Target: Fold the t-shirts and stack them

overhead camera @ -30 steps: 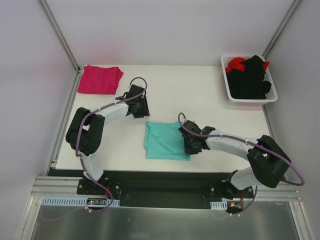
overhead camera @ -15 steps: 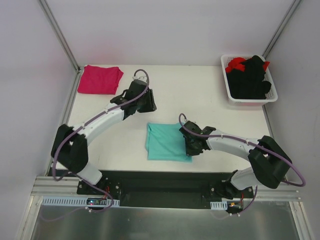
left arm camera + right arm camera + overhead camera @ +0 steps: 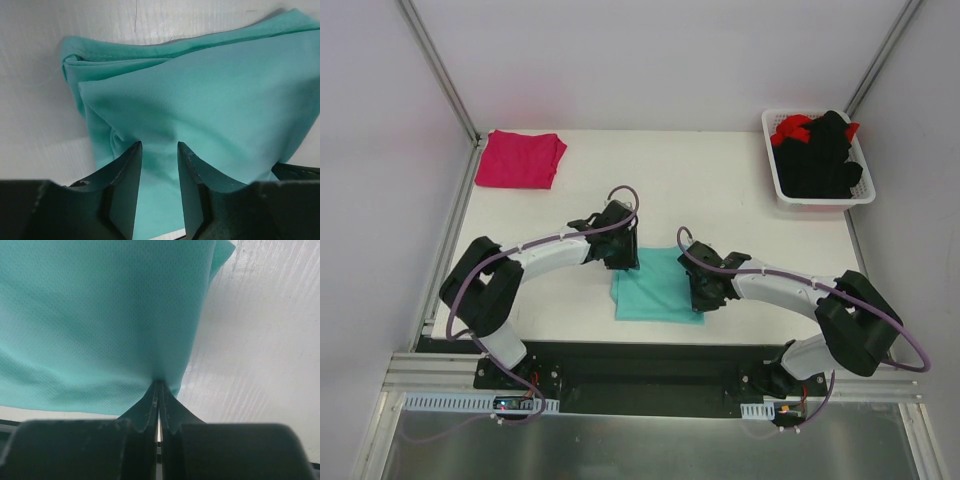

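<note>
The folded teal t-shirt (image 3: 655,288) lies flat on the white table (image 3: 720,190), and everything else is placed from it. The left gripper (image 3: 620,255) sits at its far left corner, fingers (image 3: 125,172) partly apart with smooth teal cloth showing in the gap and nothing pinched between them. The right gripper (image 3: 703,290) is at the shirt's right edge, its fingers (image 3: 150,405) pressed together on a fold of that edge. The pink t-shirt (image 3: 520,158) lies folded well beyond the teal one, far to the left. Far to the right, a white basket (image 3: 820,203) holds black and red garments (image 3: 817,155).
</note>
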Robot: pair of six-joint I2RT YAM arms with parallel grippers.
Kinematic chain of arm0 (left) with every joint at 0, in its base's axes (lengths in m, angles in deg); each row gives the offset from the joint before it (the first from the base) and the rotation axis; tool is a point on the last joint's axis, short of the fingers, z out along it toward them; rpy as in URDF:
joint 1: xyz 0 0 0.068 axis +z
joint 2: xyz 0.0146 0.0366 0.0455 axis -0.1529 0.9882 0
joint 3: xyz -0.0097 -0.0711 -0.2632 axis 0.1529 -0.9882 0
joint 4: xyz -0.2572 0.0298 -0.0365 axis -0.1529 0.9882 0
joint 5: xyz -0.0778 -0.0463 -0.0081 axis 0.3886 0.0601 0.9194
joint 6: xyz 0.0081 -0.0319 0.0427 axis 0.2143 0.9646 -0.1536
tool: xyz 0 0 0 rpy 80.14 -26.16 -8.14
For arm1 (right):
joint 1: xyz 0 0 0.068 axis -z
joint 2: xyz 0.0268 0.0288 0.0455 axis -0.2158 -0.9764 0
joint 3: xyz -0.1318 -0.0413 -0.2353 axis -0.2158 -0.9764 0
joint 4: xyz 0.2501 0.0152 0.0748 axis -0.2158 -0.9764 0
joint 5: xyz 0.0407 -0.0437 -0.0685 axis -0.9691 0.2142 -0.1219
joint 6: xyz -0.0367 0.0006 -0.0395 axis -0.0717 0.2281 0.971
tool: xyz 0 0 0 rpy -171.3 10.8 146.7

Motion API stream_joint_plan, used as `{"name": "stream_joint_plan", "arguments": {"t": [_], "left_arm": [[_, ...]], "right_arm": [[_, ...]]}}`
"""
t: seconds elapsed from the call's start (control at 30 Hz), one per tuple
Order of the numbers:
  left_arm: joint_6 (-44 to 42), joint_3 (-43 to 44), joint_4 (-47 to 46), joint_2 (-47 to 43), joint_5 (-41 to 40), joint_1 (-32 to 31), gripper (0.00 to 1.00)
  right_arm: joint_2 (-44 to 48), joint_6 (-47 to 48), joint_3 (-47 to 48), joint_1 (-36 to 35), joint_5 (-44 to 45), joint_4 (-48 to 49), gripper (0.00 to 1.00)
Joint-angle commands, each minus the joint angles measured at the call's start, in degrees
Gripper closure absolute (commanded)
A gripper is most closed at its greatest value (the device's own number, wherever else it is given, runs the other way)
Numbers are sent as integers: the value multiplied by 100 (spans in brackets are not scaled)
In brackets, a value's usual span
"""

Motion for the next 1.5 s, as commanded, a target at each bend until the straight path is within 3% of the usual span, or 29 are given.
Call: {"name": "stream_joint_plan", "arguments": {"t": [0.0, 0.27, 0.97, 1.2, 1.47], "left_arm": [[247, 123, -350, 234, 218, -162, 66], [28, 185, -403, 498, -247, -171, 66], [-790, 589, -394, 806, -222, 1129, 67], [-834, 1476, 202, 307, -264, 1086, 66], [-694, 1829, 739, -406, -310, 875, 65]], "right_arm": [[-73, 26, 79, 15, 99, -346, 99], [-3, 88, 97, 15, 143, -443, 99], [-82, 140, 35, 15, 134, -425, 99], [-21, 132, 70, 15, 125, -469, 99], [6, 149, 70, 24, 99, -451, 99]]}}
